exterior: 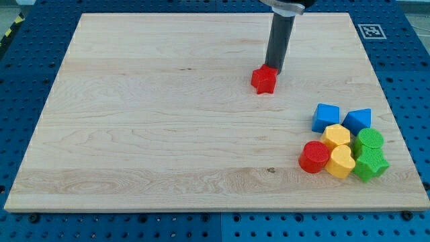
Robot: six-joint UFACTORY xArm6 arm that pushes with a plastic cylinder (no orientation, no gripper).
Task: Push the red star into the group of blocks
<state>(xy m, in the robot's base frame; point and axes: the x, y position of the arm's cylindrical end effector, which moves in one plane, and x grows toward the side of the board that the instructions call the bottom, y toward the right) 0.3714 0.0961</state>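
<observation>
Wooden board (168,134): pale, bare at centre.
Group of blocks (344,142): the view's lower right, well apart from star.
Red star (264,79): upper centre.
Tip (274,69): no jaws, holds nothing; touching star's upper-right edge, so group lies down-right.

Straight dark grey cylindrical rod, lighter metallic collar above, my tip (274,70)

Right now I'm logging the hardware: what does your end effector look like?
A plain straight rod, dark grey to black, round in section, with a lighter sheen down one side. It enters from the view's top under a lighter mount. No cables or markings show. My tip is blunt.
</observation>
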